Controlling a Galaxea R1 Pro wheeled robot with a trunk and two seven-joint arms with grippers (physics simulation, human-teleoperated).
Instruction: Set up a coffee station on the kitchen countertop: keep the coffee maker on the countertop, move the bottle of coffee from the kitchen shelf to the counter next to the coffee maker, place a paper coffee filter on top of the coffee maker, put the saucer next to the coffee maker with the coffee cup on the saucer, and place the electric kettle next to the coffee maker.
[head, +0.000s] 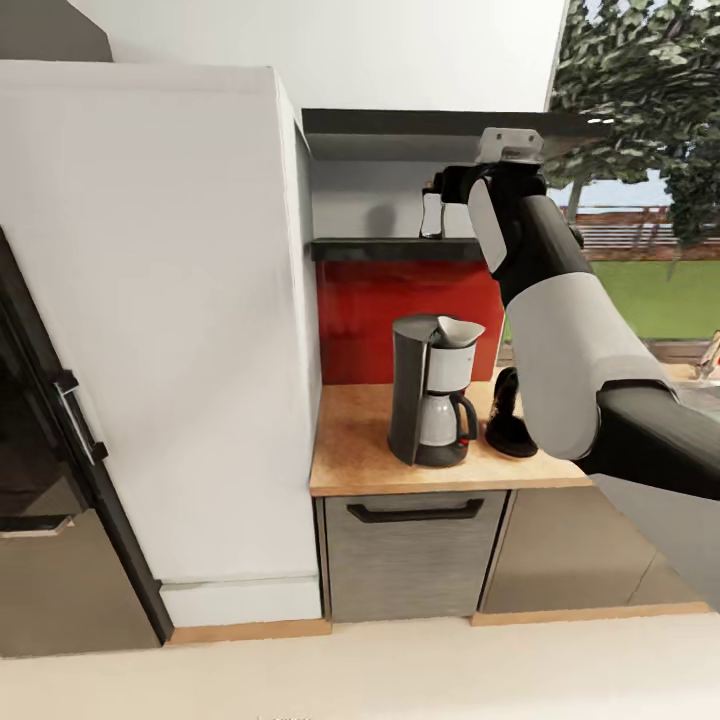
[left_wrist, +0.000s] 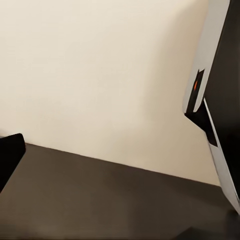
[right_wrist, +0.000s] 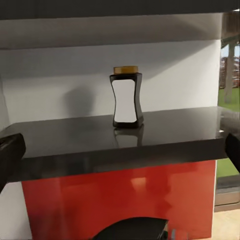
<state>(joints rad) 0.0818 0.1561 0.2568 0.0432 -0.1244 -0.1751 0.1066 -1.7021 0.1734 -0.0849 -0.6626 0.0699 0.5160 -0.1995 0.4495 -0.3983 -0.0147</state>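
Nearest me, the right arm (head: 570, 340) sweeps up across the front of the kitchen countertop (head: 350, 455), its bulk hiding most of the electric kettle (head: 508, 415), which sits just beside the coffee maker (head: 432, 400) on the tan slab. The coffee maker stands about mid-counter with the paper coffee filter (head: 458, 331) already resting in its top, so those pieces look settled. There is bare wood to the machine's left, between it and the white cabinet side (head: 160, 330), which I'd judge the easiest landing spot for more items.

Further back and higher, the right gripper (head: 450, 186) is raised to the level of the kitchen shelf (head: 395, 249), evidently to fetch the bottle of coffee (right_wrist: 126, 97). From the wrist camera the fingertips (right_wrist: 10, 150) sit far out at either border, so the jaws are spread wide with nothing between them, and the bottle stands upright, set back from the shelf's front lip. The thicker board (head: 430, 130) overhead leaves a low slot, so I'd expect the reach to go in level, not from above. The red backsplash (head: 400, 320) lies below.

The left gripper's state I cannot tell; its camera faces pale floor.
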